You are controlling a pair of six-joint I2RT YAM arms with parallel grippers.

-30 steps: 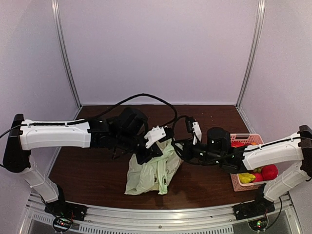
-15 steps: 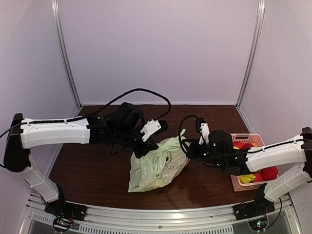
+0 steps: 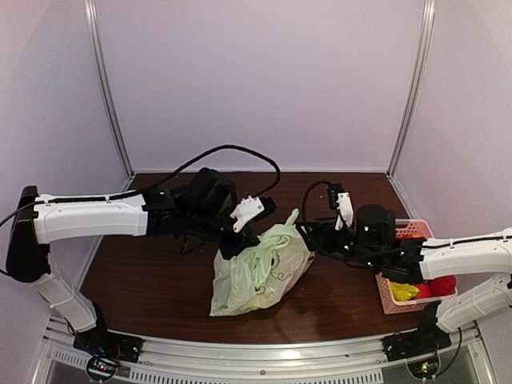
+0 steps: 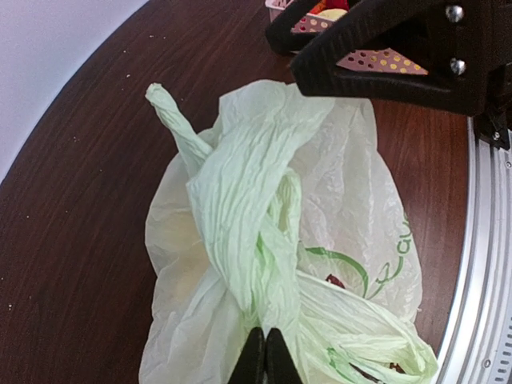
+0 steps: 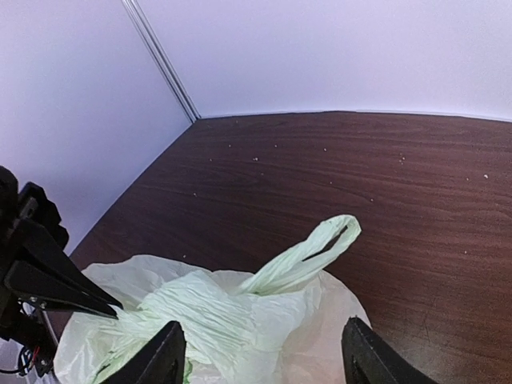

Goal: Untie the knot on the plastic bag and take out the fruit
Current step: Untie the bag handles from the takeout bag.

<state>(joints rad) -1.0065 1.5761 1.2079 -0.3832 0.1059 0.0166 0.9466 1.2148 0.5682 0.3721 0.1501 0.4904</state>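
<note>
Around the work: dark brown worktop (image 3: 144,272) speckled with pale crumbs, pale walls on three sides, a metal rail (image 3: 256,362) along the near edge, a black cable (image 3: 232,150) arching above the left arm. At the right edge, a pink basket (image 3: 386,302), partly covered from above by the right arm. Inside it, red round fruits (image 3: 440,284) and a yellow piece (image 3: 404,291), well apart from the bag.

Mid-worktop, towards the near side, between both claws: the plastic bag (image 3: 256,276), pale green, thin, crinkled, slumped in a heap, with curling green print (image 4: 368,272) on one face. Handles twisted into ropes and bunched together at the knot (image 4: 268,240), not undone. One handle loop (image 5: 308,250) sticking up free towards the far side.

Left claw (image 4: 264,356) clenched, fingertips pinched on a fold of the bag's twisted plastic just below the knot. Right claw (image 5: 264,360) released and empty, fingers spread wide, hovering just over the bag's right side, close beside the free loop.

Inside the bag: only a faint yellowish shade through the film, shape not to be told.
</note>
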